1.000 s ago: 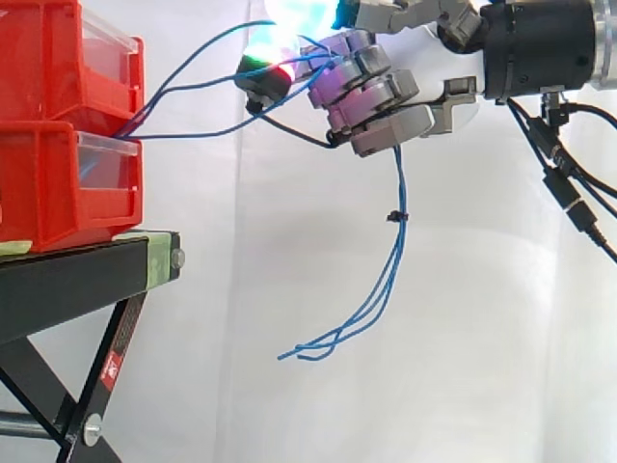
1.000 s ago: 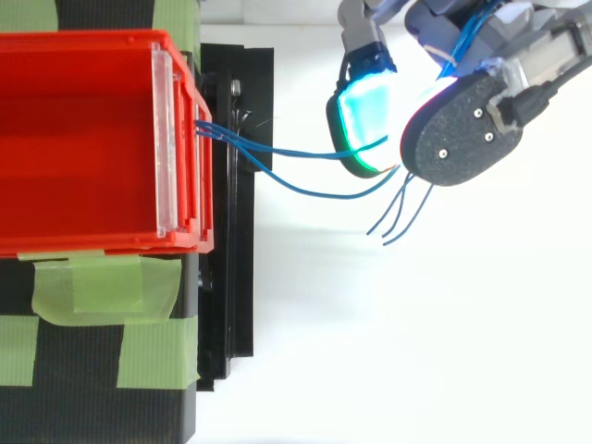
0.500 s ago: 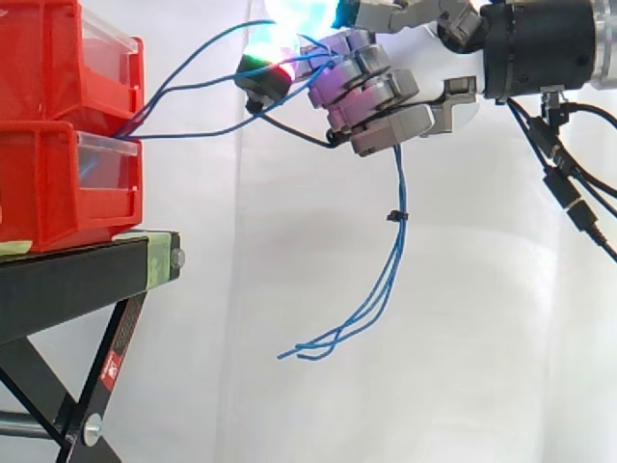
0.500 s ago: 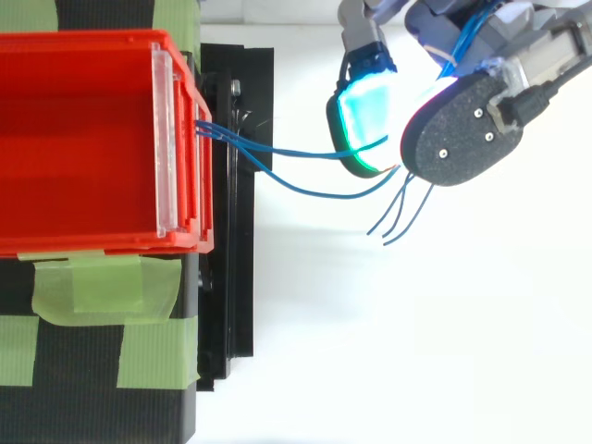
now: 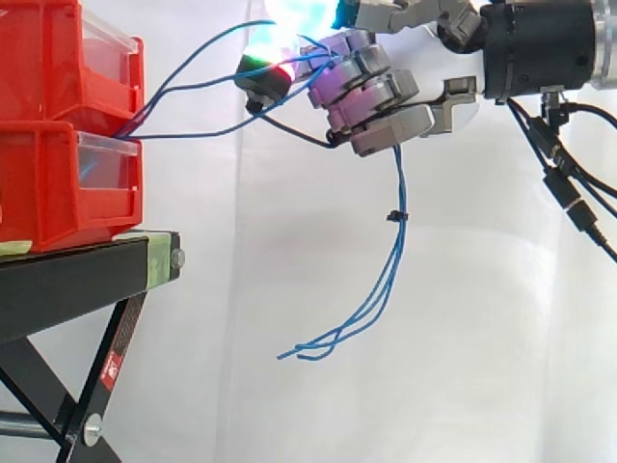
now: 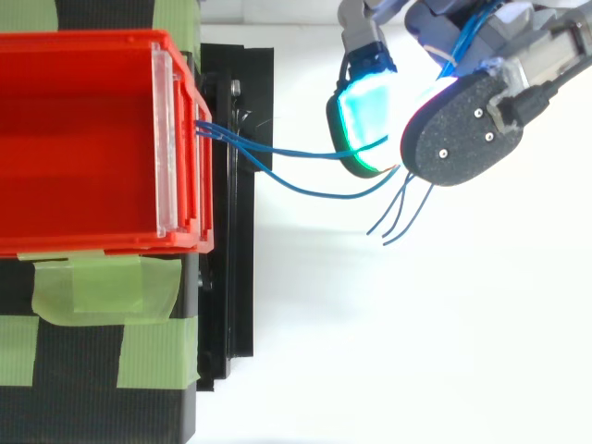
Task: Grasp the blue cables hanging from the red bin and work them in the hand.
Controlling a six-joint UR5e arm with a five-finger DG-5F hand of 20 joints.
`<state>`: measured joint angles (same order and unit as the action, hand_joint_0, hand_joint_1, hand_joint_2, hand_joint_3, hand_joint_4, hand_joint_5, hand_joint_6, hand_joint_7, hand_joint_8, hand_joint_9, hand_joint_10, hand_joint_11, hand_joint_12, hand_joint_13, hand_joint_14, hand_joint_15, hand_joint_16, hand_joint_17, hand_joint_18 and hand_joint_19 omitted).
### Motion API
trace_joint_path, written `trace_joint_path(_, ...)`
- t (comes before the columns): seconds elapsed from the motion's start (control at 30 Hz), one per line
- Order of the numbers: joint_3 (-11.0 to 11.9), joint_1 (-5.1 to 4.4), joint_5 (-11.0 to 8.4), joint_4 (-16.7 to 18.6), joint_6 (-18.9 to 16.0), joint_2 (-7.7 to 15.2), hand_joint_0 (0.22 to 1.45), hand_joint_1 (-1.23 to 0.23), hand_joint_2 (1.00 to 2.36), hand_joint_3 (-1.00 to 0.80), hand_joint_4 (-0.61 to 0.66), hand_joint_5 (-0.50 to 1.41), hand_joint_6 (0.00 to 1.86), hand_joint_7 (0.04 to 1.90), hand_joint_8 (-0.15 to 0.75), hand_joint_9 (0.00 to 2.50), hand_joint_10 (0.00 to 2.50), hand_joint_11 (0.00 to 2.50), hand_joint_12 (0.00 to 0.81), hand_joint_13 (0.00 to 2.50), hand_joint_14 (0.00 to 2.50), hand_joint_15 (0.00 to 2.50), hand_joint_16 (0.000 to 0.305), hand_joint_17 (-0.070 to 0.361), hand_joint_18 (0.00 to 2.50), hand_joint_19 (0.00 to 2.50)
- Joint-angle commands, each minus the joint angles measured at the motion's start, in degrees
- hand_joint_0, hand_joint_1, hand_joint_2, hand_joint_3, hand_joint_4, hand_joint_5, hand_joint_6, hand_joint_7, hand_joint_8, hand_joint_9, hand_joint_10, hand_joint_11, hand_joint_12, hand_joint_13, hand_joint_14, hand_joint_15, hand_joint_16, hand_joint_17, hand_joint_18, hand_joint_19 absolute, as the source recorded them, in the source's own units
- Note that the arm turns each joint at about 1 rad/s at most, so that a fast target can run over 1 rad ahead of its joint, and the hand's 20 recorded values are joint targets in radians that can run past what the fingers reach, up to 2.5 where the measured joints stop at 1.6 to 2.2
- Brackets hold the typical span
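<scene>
Dangling nearest, the loose ends of the blue cables (image 5: 396, 183) hang below the hand (image 5: 371, 96). Its fingers (image 5: 386, 123) are curled round the bundle, probably to keep the strands gathered for working. Beyond the grip, the cables arc back to the red bin (image 5: 58, 193) at the black stand's (image 5: 77, 275) edge.

Several thin blue cables (image 5: 397, 188) are led out from the front of the stacked red bins (image 5: 48, 183), between the upper and the lower one. They are carried in loose arcs to the curled fingers (image 5: 376, 96), by which they are clasped. Below the fingers the cables are seen hanging free, bound together by a small black tie (image 5: 394, 216), with the ends curved toward the bins.
</scene>
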<state>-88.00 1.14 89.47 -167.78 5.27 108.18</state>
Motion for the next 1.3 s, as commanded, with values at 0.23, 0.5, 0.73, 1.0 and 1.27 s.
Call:
trace_joint_path(0.23,0.02,0.0,0.0,0.0,0.0,-0.07,0.9,-0.66,1.02,-0.41,0.12,0.32,0.85,1.27,0.304,0.68,2.5,2.5,0.408,0.98,2.5,1.47,0.05,0.112,1.42,1.57)
trace_joint_path(0.5,0.02,0.0,0.0,0.0,0.0,0.01,0.9,-0.66,1.02,-0.41,0.12,0.32,0.85,1.27,0.305,0.68,2.5,2.5,0.412,0.98,2.5,1.47,0.05,0.112,1.42,1.57)
trace_joint_path(0.73,0.02,0.0,0.0,0.0,0.0,0.01,0.9,-0.66,1.02,-0.41,0.12,0.33,0.84,1.28,0.31,0.68,2.5,2.5,0.411,0.98,2.5,1.46,0.051,0.114,1.42,1.57)
trace_joint_path(1.0,-0.07,0.0,0.0,0.0,0.0,0.01,0.9,-0.66,1.02,-0.41,0.12,0.32,0.85,1.27,0.31,0.68,2.5,2.48,0.408,0.98,2.5,1.46,0.051,0.114,1.41,1.57)
trace_joint_path(1.27,0.02,0.0,0.0,0.0,0.0,0.01,0.9,-0.66,1.02,-0.41,0.12,0.32,0.84,1.28,0.311,0.69,2.5,2.5,0.409,0.98,2.5,1.47,0.05,0.114,1.41,1.57)
